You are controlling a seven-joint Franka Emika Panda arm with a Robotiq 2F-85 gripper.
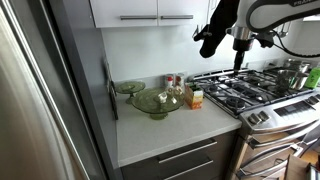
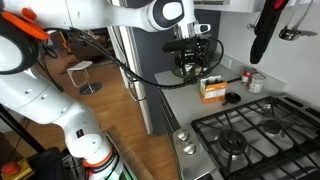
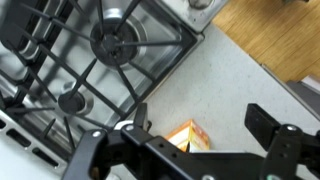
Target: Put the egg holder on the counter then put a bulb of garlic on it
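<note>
Your gripper [image 3: 200, 120] hangs wide open and empty above the counter [image 3: 240, 70].
In an exterior view, a green bowl [image 1: 155, 103] sits at nine o'clock from the orange box [image 1: 196, 97]; contents unclear.

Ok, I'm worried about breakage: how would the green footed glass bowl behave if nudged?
The green footed bowl looks like glass: likely stiff and breakable. Its wide top on a narrow foot suggests it may tip if pushed high. On the smooth counter it would probably slide.

A home kitchen: steel gas stove [image 1: 245, 90], grey-white counter [image 1: 170, 127], white wall cabinets [image 1: 150, 10] and a steel refrigerator [image 1: 40, 100].
</note>
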